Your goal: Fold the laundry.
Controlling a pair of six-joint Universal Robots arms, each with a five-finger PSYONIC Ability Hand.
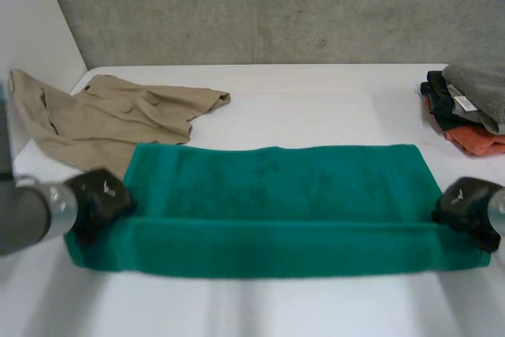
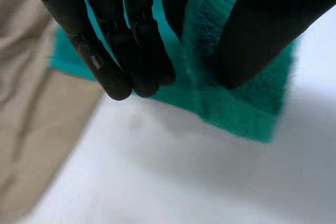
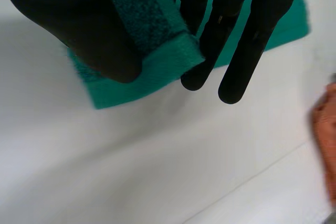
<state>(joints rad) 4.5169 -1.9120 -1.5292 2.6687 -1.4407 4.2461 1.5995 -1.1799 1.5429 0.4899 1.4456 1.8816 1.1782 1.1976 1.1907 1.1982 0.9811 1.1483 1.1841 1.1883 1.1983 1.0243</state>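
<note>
White table holds a green towel, left hand and right hand fingers clamped on its ends.

We saw a plain teal-green towel, a white bench, a beige garment, a grey, black and orange stack, and a black left hand and right hand.

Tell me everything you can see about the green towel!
The green towel is teal and fuzzy, like terry cloth. It lies spread out in a long rectangle across the white table, with a straight crease running lengthwise near its front edge. The left hand pinches one short end and the right hand pinches the other, each with a bit of towel lifted between thumb and fingers. Its far left corner reaches the tan garment.
</note>
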